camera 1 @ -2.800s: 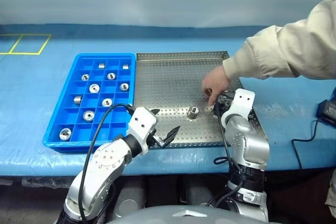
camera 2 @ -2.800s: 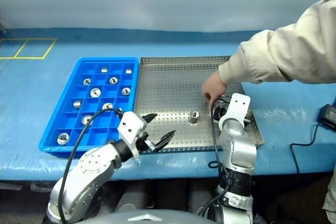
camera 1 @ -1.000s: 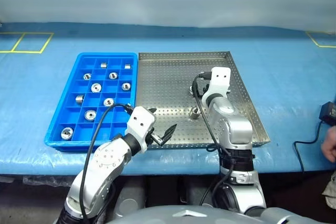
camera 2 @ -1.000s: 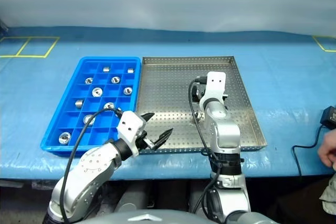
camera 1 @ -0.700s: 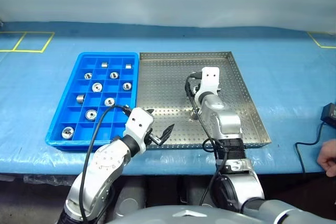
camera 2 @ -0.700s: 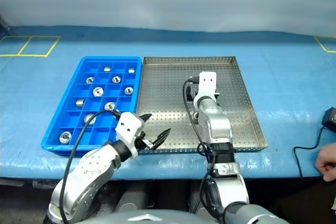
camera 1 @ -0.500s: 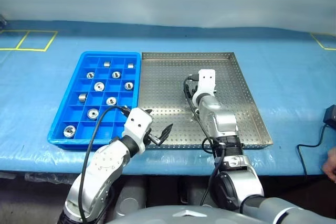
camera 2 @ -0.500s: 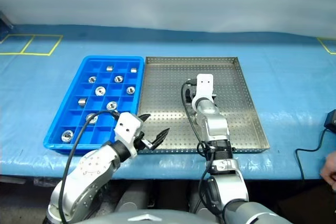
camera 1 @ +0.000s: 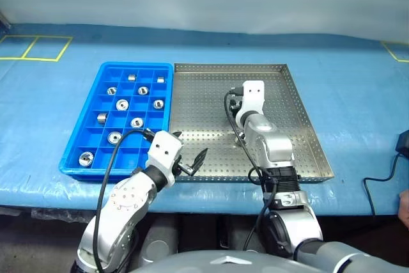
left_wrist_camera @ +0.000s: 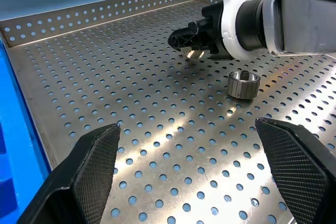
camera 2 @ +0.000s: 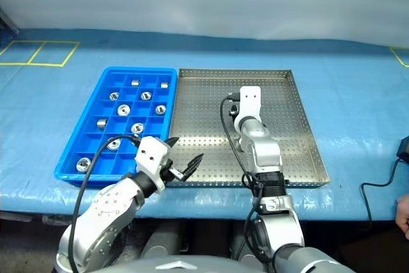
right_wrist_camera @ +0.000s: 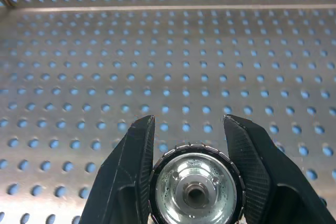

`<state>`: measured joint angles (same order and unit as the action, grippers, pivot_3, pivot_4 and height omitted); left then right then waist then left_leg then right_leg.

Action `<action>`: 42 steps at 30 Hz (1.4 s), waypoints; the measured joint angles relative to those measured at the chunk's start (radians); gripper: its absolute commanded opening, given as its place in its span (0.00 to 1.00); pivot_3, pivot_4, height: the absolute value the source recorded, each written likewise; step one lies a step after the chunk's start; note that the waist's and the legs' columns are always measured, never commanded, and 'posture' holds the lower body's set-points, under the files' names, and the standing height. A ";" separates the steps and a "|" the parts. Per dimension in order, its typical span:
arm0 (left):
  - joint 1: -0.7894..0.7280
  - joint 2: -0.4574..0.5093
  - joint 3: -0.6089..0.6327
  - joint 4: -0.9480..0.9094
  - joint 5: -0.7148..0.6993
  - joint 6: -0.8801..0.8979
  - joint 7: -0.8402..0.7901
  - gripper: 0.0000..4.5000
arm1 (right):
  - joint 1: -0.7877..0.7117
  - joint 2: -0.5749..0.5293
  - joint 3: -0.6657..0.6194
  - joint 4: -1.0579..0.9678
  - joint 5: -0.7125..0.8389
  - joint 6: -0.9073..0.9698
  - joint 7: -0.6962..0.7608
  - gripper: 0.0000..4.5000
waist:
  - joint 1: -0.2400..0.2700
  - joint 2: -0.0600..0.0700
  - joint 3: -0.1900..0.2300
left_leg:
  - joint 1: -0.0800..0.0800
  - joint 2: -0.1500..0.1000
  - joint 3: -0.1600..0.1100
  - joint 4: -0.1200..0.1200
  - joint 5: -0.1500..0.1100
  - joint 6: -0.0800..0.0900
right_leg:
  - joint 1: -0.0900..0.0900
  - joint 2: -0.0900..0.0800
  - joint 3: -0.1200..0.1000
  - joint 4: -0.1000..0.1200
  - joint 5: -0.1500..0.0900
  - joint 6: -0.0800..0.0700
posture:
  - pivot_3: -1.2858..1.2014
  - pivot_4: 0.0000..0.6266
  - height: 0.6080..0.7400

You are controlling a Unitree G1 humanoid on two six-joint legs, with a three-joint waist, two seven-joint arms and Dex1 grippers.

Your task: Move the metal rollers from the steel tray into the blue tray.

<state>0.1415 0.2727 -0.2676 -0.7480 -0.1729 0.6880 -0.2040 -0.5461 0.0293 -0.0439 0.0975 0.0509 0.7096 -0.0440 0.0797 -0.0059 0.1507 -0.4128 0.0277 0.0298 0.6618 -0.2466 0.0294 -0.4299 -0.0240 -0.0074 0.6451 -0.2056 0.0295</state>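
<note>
Head pair looked forward and down from above desk, slightly offset from each other; both took in blue tray, steel tray and both arms. Left wrist camera sat low over steel tray floor, close, facing right tool and loose roller. Right wrist camera very close, looking along own fingers at same perforated floor.

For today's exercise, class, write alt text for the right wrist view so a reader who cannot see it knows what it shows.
The right gripper is shut on a metal roller, its two black fingers pressing either side of the shiny ring with a central hole. Behind it stretches the perforated floor of the steel tray, with its low rim at the far edge.
</note>
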 measured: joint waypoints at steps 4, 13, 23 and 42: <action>0.020 -0.053 0.077 -0.020 0.040 -0.021 0.088 1.00 | -0.062 0.018 0.071 -0.090 0.026 0.057 0.075 0.38 | 0.007 0.000 0.000 | 0.000 0.001 -0.001 -0.001 0.000 0.000 | 0.000 0.001 -0.001 0.000 0.000 0.000 | 0.69 0.24 1.00; 0.221 -0.075 0.192 -0.134 0.058 -0.073 0.143 1.00 | -0.103 0.095 0.265 -0.150 0.079 0.125 0.221 0.38 | 0.104 -0.001 0.000 | -0.002 -0.001 -0.005 -0.004 0.000 0.000 | 0.000 -0.002 -0.006 -0.003 -0.002 -0.001 | 0.75 0.24 1.00; 0.353 -0.079 0.201 -0.184 0.075 -0.101 0.156 1.00 | -0.013 0.107 0.350 -0.115 0.091 0.143 0.268 0.38 | 0.266 -0.001 0.001 | -0.003 0.000 -0.005 -0.003 -0.001 -0.002 | -0.002 -0.002 -0.010 -0.003 -0.006 -0.006 | 0.76 0.24 1.00; 0.284 -0.070 0.186 -0.170 0.035 -0.101 0.092 1.00 | 0.101 -0.065 0.297 -0.335 0.107 0.307 0.268 0.60 | 0.374 -0.002 0.000 | -0.018 -0.002 -0.004 0.002 -0.001 -0.004 | -0.014 0.000 -0.018 -0.002 -0.003 -0.001 | 0.70 0.24 1.00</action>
<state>0.4256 0.2024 -0.0813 -0.9184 -0.1383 0.5875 -0.1122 -0.4447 -0.0357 0.2532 -0.2375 0.1580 1.0167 0.2238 0.4536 -0.0082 0.1503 -0.4310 0.0257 0.0262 0.6642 -0.2481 0.0256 -0.4436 -0.0245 -0.0252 0.6428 -0.2083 0.0286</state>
